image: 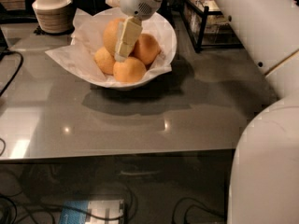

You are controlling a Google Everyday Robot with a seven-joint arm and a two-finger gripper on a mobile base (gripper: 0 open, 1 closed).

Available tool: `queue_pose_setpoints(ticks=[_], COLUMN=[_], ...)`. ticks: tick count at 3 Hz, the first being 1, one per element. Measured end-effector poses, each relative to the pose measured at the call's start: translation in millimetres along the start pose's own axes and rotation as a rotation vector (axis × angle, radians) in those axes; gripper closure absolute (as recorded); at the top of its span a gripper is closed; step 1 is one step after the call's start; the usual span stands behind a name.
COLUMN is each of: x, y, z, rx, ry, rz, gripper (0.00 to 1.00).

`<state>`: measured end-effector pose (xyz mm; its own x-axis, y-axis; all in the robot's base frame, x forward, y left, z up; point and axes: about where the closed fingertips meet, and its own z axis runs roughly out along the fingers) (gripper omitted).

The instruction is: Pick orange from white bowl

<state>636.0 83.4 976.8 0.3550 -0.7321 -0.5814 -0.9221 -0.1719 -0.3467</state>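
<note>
The orange [111, 34] sits unlifted in the white bowl [169, 45] near the far edge of the desk [140, 125], with the gripper [121, 52] down against it, grasp impossible to tell.

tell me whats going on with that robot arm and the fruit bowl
A white robot arm reaches over the grey table, with its gripper down inside the wide white bowl lined with crinkled paper. The gripper sits against the large, dull yellow-orange orange at the back of the pile, above three smaller orange fruits. The orange looks to be resting in the bowl, not yet lifted.
</note>
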Motion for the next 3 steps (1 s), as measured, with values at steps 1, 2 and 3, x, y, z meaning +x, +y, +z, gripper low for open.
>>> queue_pose_setpoints(ticks=[1,2,3], x=[12,24,28], y=[5,4,0], z=[4,12,27], rx=[-0.003,-0.023,-0.076], ry=[-0.009,-0.015,-0.026], rz=[0.043,0.074,0.077], gripper=[0.0,0.0,0.0])
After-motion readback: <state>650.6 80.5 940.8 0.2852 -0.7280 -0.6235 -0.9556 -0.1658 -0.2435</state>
